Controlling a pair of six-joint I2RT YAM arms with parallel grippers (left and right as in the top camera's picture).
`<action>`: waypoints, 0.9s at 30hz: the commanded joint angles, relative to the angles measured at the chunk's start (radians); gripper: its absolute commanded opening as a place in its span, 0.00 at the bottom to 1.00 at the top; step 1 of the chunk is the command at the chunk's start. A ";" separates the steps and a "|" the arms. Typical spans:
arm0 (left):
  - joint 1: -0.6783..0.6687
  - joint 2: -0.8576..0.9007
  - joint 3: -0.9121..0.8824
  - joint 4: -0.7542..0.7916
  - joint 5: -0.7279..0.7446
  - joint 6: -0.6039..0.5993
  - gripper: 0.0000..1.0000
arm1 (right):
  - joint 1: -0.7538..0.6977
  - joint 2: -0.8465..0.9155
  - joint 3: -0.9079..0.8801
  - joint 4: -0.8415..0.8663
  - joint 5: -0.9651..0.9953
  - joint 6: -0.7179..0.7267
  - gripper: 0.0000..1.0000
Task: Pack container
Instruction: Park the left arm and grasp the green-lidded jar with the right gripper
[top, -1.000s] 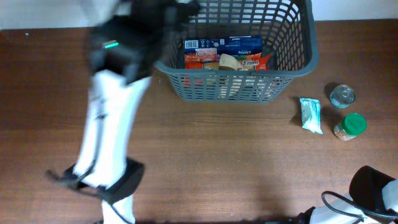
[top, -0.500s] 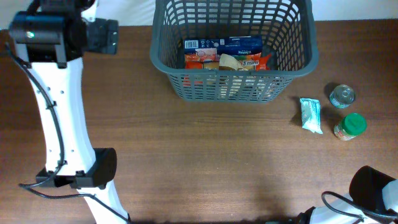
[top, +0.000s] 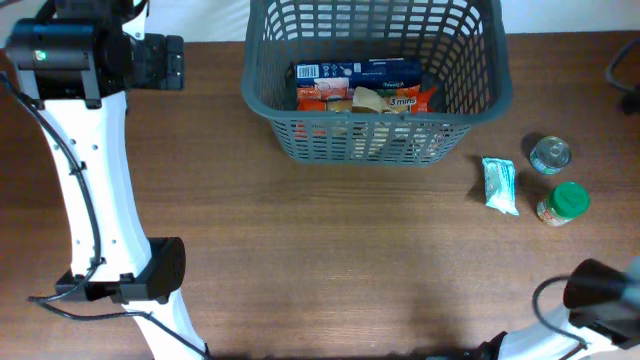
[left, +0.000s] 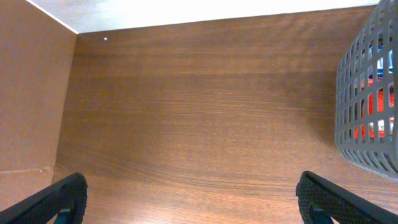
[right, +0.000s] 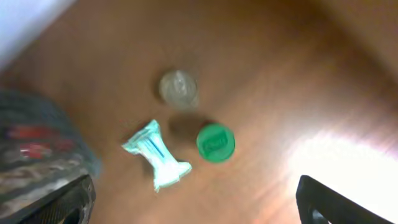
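The container (top: 372, 140) is seen at the far side of the table (top: 330, 250), packets (top: 360, 98) already inside. Both grippers are held wide open — the left gripper (left: 193, 199) beside the container's wall, the right gripper (right: 196, 200) above a tin can (right: 179, 87), a green-lidded jar (right: 216, 142) and a pale sachet (right: 155, 155). These are crowded together; a neighbour could be toppled if one is approached off-centre — and the tall container wall must be cleared.
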 joint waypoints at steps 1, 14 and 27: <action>0.002 -0.003 0.000 -0.003 0.008 -0.018 0.99 | -0.009 0.031 -0.255 0.055 -0.010 0.004 0.97; 0.002 -0.002 0.000 -0.003 0.008 -0.018 0.99 | -0.010 0.031 -0.729 0.403 -0.003 -0.002 0.99; 0.002 -0.002 0.000 -0.003 0.008 -0.018 0.99 | -0.024 0.032 -0.866 0.541 0.085 0.032 0.99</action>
